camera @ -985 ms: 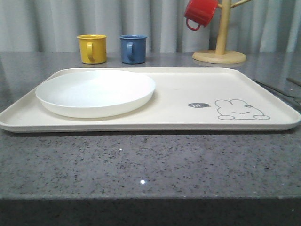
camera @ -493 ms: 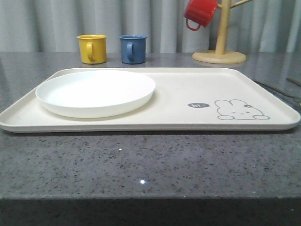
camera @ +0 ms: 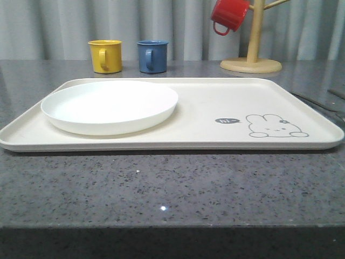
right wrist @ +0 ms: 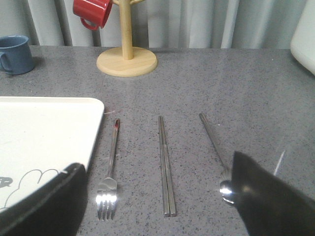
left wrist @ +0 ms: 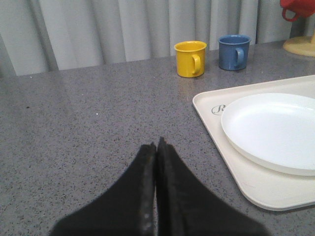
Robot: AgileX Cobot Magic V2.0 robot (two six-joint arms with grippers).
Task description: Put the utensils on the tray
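- Steel fork (right wrist: 109,173), chopsticks (right wrist: 165,167) and spoon (right wrist: 215,148) lie on the worktop beside the tray (right wrist: 44,128).
- My right hand (right wrist: 157,196) is spread wide, my left hand (left wrist: 156,147) pressed together.
- I'd pinch the fork's thin handle mid-length.

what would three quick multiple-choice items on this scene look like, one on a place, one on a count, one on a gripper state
1. Where do the slim silver metal utensils lie?
A. on the cream tray
B. on the grey table beside the tray
C. on the white plate

2. How many mugs stand on the table?
A. one
B. two
C. four

3. How do the two grippers stand?
A. both open
B. left open, right shut
C. left shut, right open

Key: 1 B, the fork, chopsticks and spoon rest on the table past the cream rectangular tray. 2 B, the yellow mug and blue mug stand there, while the red mug hangs on the wooden rack. 3 C, the left gripper has fingers pressed together; the right gripper is spread wide.
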